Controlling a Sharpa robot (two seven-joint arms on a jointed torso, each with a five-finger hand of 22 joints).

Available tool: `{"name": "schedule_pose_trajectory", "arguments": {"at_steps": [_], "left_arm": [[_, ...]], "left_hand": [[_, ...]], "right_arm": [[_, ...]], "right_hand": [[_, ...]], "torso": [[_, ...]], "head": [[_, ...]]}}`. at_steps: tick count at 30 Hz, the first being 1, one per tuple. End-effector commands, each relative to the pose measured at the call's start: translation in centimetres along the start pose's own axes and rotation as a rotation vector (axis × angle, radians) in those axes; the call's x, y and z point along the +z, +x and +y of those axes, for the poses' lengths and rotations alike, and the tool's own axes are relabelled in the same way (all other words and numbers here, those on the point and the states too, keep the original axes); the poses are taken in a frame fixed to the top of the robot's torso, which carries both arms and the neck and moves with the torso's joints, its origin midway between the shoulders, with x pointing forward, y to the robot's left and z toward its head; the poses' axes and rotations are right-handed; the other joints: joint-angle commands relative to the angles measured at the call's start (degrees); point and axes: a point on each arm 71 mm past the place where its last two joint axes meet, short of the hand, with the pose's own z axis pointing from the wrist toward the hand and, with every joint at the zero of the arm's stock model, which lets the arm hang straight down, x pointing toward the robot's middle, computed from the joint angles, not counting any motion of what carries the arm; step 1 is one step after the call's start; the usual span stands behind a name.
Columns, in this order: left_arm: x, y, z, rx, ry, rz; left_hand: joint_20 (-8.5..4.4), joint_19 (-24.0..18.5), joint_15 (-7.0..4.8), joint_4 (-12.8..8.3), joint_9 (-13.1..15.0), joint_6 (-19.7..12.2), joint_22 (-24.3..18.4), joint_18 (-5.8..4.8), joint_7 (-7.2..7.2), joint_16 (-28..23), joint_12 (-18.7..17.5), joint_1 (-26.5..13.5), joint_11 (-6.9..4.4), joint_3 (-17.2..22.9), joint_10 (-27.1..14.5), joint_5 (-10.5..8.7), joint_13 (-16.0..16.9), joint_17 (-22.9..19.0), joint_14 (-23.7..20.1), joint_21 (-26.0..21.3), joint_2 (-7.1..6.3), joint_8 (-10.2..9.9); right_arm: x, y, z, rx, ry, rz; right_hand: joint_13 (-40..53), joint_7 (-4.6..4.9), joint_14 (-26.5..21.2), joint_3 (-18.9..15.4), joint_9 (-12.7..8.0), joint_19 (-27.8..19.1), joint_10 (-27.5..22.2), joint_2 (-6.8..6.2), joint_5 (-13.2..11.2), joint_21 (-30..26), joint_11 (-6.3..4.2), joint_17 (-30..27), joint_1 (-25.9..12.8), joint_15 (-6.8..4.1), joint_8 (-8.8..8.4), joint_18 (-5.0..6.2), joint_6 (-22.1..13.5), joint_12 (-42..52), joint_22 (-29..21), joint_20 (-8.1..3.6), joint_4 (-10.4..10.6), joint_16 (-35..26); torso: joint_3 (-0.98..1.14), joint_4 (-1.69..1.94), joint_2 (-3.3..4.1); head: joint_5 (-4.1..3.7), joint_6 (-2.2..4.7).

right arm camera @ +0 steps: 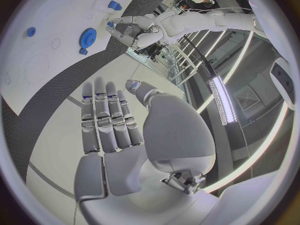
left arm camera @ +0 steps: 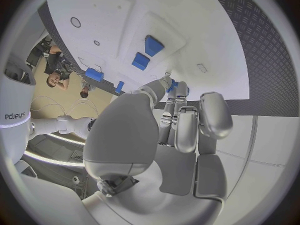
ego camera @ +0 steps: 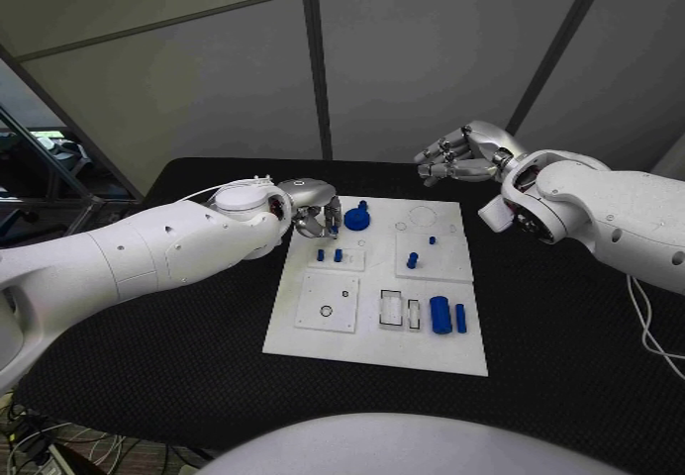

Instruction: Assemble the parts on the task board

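Left hand (ego camera: pixel 312 216) fingers curled together over the far left edge of the white board (ego camera: pixel 326 341), holding a small blue part, blue gear (ego camera: pixel 357 218) just beside them; right hand (ego camera: pixel 459 156) empty, fingers straight and close together, raised beyond the board.

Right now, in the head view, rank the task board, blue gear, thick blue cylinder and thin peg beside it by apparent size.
1. Task board
2. Blue gear and thick blue cylinder: too alike to rank
3. Thin peg, smallest
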Motion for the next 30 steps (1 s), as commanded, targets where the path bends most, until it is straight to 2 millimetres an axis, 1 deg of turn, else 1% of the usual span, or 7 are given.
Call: {"name": "schedule_pose_trajectory", "arguments": {"at_steps": [1, 7, 18, 24, 30], "left_arm": [[0.01, 0.18, -0.07, -0.002, 0.008, 0.019], [-0.04, 0.33, -0.05, -0.004, 0.009, 0.029], [-0.03, 0.57, -0.11, -0.006, 0.012, 0.043], [0.00, 0.69, -0.18, -0.007, 0.016, 0.047], [0.00, 0.79, -0.31, -0.008, 0.021, 0.049]], "left_hand": [[-0.37, 0.75, -0.19, -0.02, -0.06, 0.45, 9.46, -6.86, -0.08, 0.12, -0.23, -0.41, -0.05, 0.12, 0.34, 0.11, -0.06, -0.09, 1.22, 0.08, -0.02, -0.23], [-0.37, 0.75, -0.19, -0.02, -0.06, 0.45, 9.46, -6.86, -0.08, 0.12, -0.23, -0.41, -0.05, 0.12, 0.34, 0.11, -0.06, -0.09, 1.22, 0.08, -0.02, -0.23], [-0.37, 0.71, -0.21, -0.09, -0.05, 0.54, 9.42, -6.83, -0.10, 0.05, -0.34, -0.35, -0.08, 0.15, 0.49, 0.13, -0.05, -0.26, 1.16, -0.07, 0.01, -0.29], [-0.37, 0.70, -0.21, -0.09, -0.05, 0.54, 9.42, -6.83, -0.10, 0.05, -0.35, -0.34, -0.08, 0.16, 0.50, 0.13, -0.04, -0.27, 1.16, -0.09, 0.01, -0.29], [-0.37, 0.70, -0.21, -0.09, -0.05, 0.54, 9.42, -6.83, -0.10, 0.05, -0.35, -0.34, -0.08, 0.16, 0.50, 0.13, -0.04, -0.27, 1.16, -0.09, 0.01, -0.29]], "right_arm": [[0.04, -0.03, 0.14, -0.001, -0.009, 0.005], [0.04, -0.03, 0.14, -0.002, -0.009, 0.005], [0.07, -0.01, 0.14, -0.002, -0.009, 0.005], [0.09, 0.03, 0.16, -0.003, -0.010, 0.006], [0.11, 0.05, 0.15, -0.003, -0.010, 0.007]], "right_hand": [[-0.07, -0.08, 0.10, 0.25, 0.00, 0.31, -0.22, 0.18, 0.31, -0.39, -0.14, -0.06, 0.21, -0.36, 0.12, 0.12, -0.04, 0.35, -0.08, 0.07, -0.01, -0.08], [-0.07, -0.08, 0.10, 0.25, 0.00, 0.31, -0.22, 0.18, 0.31, -0.39, -0.14, -0.06, 0.21, -0.36, 0.12, 0.12, -0.04, 0.35, -0.08, 0.07, -0.01, -0.08], [-0.07, -0.08, 0.10, 0.25, 0.00, 0.31, -0.22, 0.18, 0.31, -0.39, -0.14, -0.06, 0.21, -0.36, 0.12, 0.12, -0.04, 0.35, -0.08, 0.07, -0.01, -0.08], [-0.07, -0.08, 0.10, 0.25, 0.00, 0.31, -0.22, 0.18, 0.31, -0.39, -0.14, -0.06, 0.21, -0.36, 0.12, 0.12, -0.04, 0.35, -0.08, 0.07, -0.01, -0.08], [-0.07, -0.08, 0.10, 0.25, 0.00, 0.31, -0.22, 0.18, 0.31, -0.39, -0.14, -0.06, 0.21, -0.36, 0.12, 0.12, -0.04, 0.35, -0.08, 0.07, -0.01, -0.08]], "torso": [[0.01, 0.05, -0.01], [0.01, 0.10, -0.03], [-0.01, 0.04, -0.01], [0.00, 0.08, -0.01], [0.02, 0.04, -0.04]], "head": [[-0.07, -0.08], [-0.07, -0.13], [0.01, -0.21], [0.00, -0.31], [0.00, -0.38]]}}
